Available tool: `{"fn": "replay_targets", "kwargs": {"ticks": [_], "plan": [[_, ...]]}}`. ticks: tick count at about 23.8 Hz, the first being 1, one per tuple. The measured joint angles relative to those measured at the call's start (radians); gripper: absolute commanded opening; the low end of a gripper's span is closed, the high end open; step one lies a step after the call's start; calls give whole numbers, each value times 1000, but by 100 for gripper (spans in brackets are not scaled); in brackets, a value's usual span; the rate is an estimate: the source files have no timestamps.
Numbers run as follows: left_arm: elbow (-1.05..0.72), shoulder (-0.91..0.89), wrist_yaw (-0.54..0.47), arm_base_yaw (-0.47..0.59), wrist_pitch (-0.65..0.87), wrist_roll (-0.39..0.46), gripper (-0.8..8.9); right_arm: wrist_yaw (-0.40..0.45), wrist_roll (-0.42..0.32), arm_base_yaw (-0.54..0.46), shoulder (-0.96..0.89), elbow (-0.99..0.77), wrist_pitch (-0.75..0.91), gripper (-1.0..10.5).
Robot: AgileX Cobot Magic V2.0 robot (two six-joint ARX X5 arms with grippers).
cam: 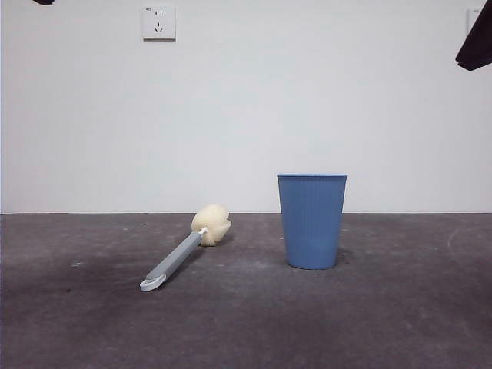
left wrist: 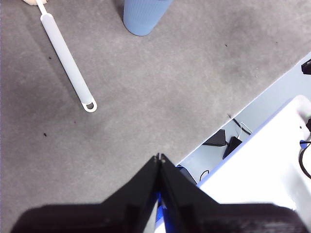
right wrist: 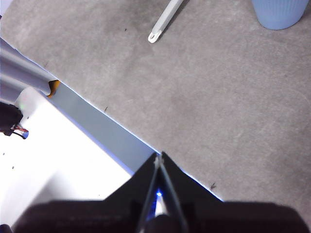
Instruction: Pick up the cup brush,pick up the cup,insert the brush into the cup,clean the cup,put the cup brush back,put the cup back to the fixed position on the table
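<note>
Grey table (cam: 400,323) carries all | blue cup (cam: 311,221) upright, well apart from cup brush (cam: 184,250) lying flat | I see left gripper (left wrist: 159,156) and right gripper (right wrist: 159,155) pressed together, empty, far back | I should open one first, then pinch the handle mid-length, not the sponge.

left claw (left wrist: 159,156): jaws closed, empty; right claw (right wrist: 159,155): jaws closed, empty

Low front view faces the wall; both wrist views overlook the table (cam: 246,323), sharing the cup (cam: 311,221)
</note>
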Motion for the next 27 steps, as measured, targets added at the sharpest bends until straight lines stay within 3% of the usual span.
{"fn": "replay_targets", "kwargs": {"ticks": [5,7,9,14,16,22,27], "plan": [[0,0,-2,0,1,1,-4,0,3,0,0,0,0,2],[-1,-20,-53,20,52,24,-4,0,3,0,0,0,0,2],[-6,-67,-72,89,223,84,-4,0,3,0,0,0,0,2],[-197,-307,21,337,800,233,-4,0,3,0,0,0,0,2],[-311,-421,20,427,901,260,-4,0,3,0,0,0,0,2],[-578,-616,5,555,911,289,-4,0,3,0,0,0,0,2],[-784,-750,2,595,904,286,-4,0,3,0,0,0,0,2]]}}
